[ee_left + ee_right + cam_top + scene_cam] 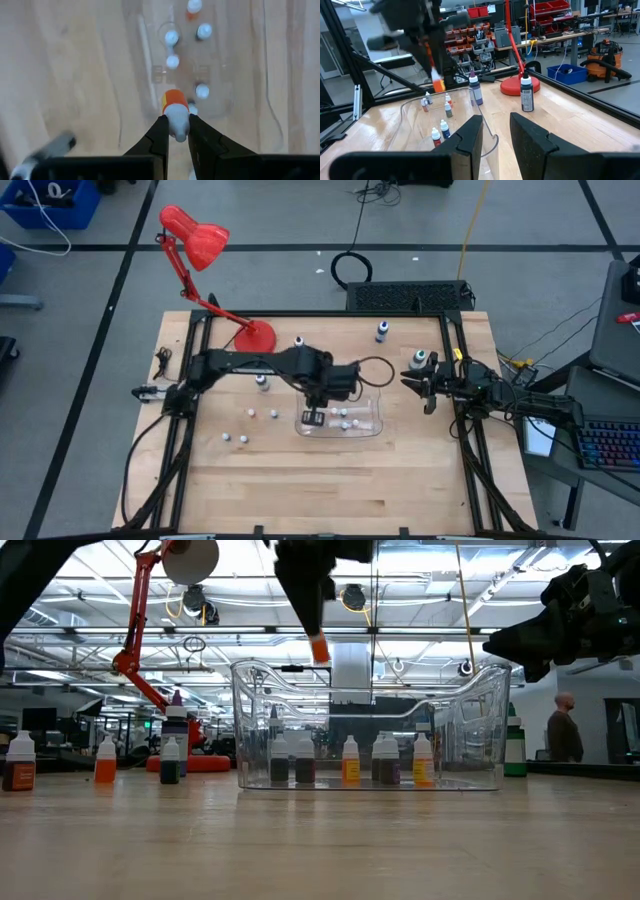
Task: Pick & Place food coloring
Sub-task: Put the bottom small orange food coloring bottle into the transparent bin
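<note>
Left tool (176, 131) pinches a tiny orange food coloring bottle (175, 107) by its white cap, hanging above the clear plastic tray (372, 426) where several bottles already stand. We judge it light, rigid and slick, so the cap or neck is the place to grip. More small bottles (242, 437) dot the desk (320, 490) beside the red lamp (210, 250). Our right tool (495, 132) waits near the tray, fingers slightly parted, holding nothing.

Orange, white-capped food coloring bottle (175, 107); clear bin (470, 730); red lamp (205, 250); pale wood table (300, 480).
</note>
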